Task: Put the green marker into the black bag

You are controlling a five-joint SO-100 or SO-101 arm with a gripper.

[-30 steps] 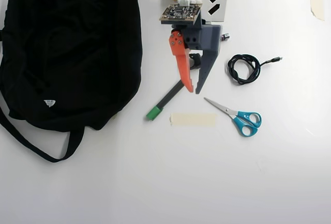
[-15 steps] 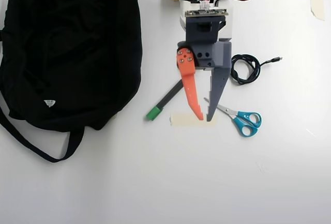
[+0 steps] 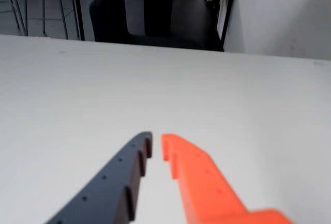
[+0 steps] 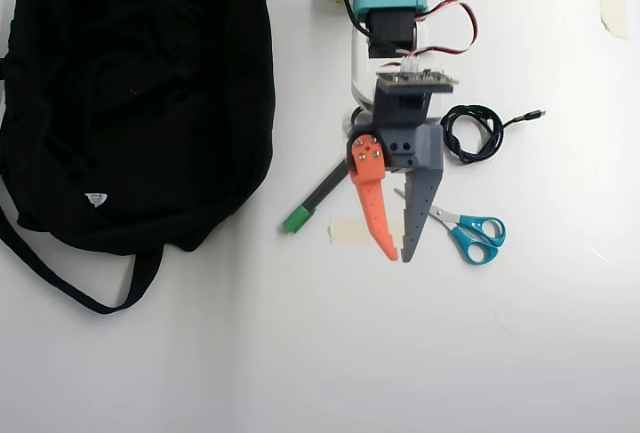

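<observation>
The green marker [image 4: 318, 196] lies flat on the white counter [image 4: 300, 353], slanted, with its green cap at the lower left end and its dark barrel running up and to the right until the arm hides it. It is free of the jaws, which sit to its right in the overhead view. The black bag [image 4: 130, 93] fills the upper left of that view, a large soft heap with a small white label [image 4: 95, 198] near its lower edge and a strap [image 4: 70, 283] looping out below. The marker's cap rests just beside the bag's lower right edge, not touching it.

The gripper [image 4: 396, 256] points toward the bottom of the overhead view, one finger orange and the other dark grey. The jaws stand slightly apart at the tips with nothing between them; in the wrist view the gripper [image 3: 156, 145] shows the same narrow gap over bare counter. They hang above a strip of beige tape [image 4: 348, 231] stuck to the counter below the marker.

A pair of scissors [image 4: 465, 229] with blue handles lies just right of the grey finger. A coiled black cable [image 4: 470, 131] sits above the scissors, to the right of the arm. Another scrap of tape [image 4: 612, 5] is stuck at the upper right corner.
</observation>
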